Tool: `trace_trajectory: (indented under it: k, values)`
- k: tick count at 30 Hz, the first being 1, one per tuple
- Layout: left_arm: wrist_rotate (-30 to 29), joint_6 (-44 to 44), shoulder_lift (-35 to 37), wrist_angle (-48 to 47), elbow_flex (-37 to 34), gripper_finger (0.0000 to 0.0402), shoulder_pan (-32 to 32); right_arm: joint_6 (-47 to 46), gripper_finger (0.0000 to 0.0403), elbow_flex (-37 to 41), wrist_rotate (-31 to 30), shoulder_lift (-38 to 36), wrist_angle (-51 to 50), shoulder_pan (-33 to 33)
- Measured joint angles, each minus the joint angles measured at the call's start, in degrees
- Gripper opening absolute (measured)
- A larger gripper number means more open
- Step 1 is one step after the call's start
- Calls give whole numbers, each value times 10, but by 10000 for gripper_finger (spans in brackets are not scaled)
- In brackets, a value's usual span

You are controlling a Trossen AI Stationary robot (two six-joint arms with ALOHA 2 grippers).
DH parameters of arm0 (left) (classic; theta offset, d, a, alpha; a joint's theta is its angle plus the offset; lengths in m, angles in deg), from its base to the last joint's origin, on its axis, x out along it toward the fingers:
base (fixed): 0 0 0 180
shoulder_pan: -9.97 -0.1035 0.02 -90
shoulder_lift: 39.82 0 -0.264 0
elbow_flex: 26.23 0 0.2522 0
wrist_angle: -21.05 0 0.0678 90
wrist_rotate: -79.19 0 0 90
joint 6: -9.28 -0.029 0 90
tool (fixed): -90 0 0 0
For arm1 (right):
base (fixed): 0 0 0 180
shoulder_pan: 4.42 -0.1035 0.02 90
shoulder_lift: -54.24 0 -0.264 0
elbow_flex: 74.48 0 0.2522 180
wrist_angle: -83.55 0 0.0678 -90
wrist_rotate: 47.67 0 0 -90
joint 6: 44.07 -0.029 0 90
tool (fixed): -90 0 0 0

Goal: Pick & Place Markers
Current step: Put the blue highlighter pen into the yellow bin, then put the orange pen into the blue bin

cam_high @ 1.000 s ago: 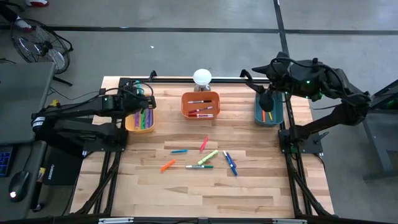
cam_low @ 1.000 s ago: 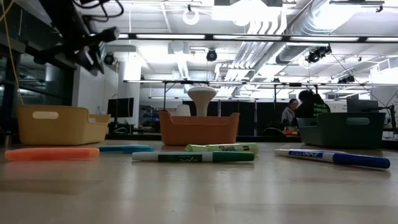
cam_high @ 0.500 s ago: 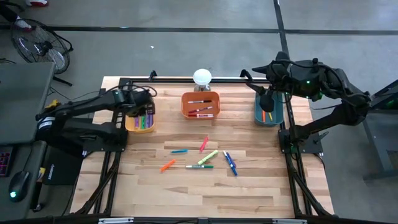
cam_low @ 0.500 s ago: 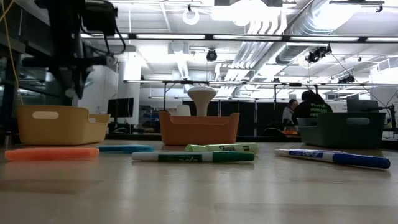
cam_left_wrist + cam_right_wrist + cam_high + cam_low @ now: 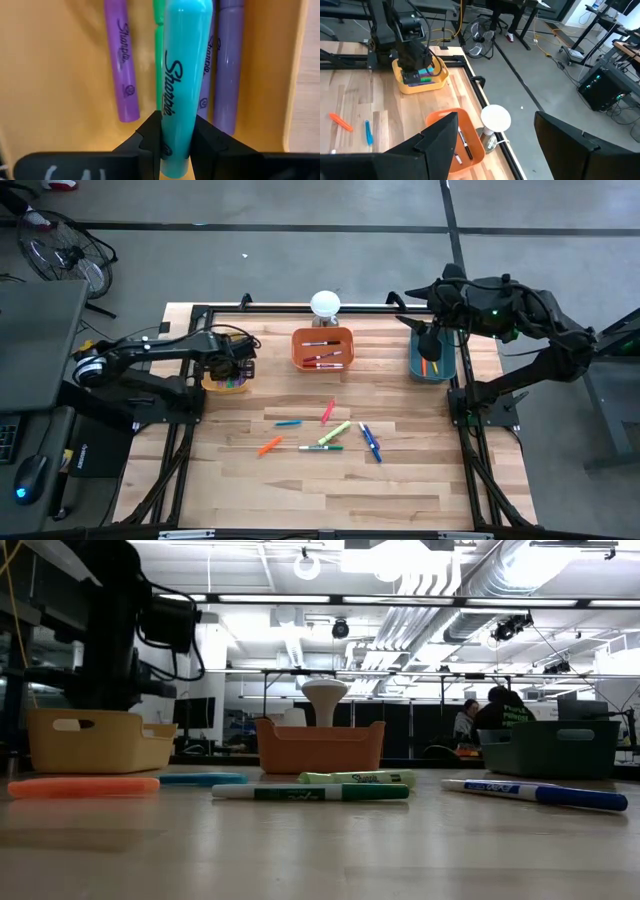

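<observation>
A: Left tool (image 5: 175, 145) is down inside the yellow bin (image 5: 212, 384), at about ten o'clock on the table (image 5: 330, 490), and it is clamped on a teal Sharpie highlighter (image 5: 181, 75).

B: The grip is near one end of the barrel, and the long axis runs straight out ahead of the fingers, level over the bin floor.

A: Lying below it are three purple markers (image 5: 121, 60) and a green marker (image 5: 158, 55), all roughly parallel to the held one. So the coming move, as I judge it, is a plain release: the highlighter would drop into line with its neighbours.

B: Room to move? The bin's side wall sits close beside the outer purple marker, so sideways travel is tight. Straight up looks like the free way out.

A: Right tool (image 5: 432, 338) waits over the teal bin (image 5: 432, 370) at two o'clock, jaws spread wide and holding nothing.

B: More markers lie loose at mid-table: an orange marker (image 5: 269, 446) at seven o'clock of centre, a blue marker (image 5: 370, 442) at five, with more between them.

A: The orange one lies nearer the left arm, the blue one nearer the right. The orange bin (image 5: 323, 348) at twelve o'clock holds a few already.
</observation>
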Motion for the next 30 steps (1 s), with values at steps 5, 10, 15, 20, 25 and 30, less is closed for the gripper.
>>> trace_trajectory:
  k: [5, 10, 15, 20, 25, 30]
  values:
    - [8, 18, 0, 14, -19, 63, 0, 0, 252, 0, 0, 0, -11, 0]
    - [11, 19, 0, 12, -26, 76, 0, 0, 252, 0, 0, 0, -21, 0]
    - [11, 13, 0, 15, -26, 117, 0, -4, 252, 0, 6, 0, -21, 0]
    - [11, 8, 0, 15, -26, 125, 2, -11, 252, 0, 16, 0, -21, 0]
    - [6, -13, 3, 11, -14, 127, 2, -11, 252, 0, 19, 0, -21, 0]
    - [-25, -53, 14, -5, 31, 128, 2, -11, 252, 0, 24, 0, -21, 0]
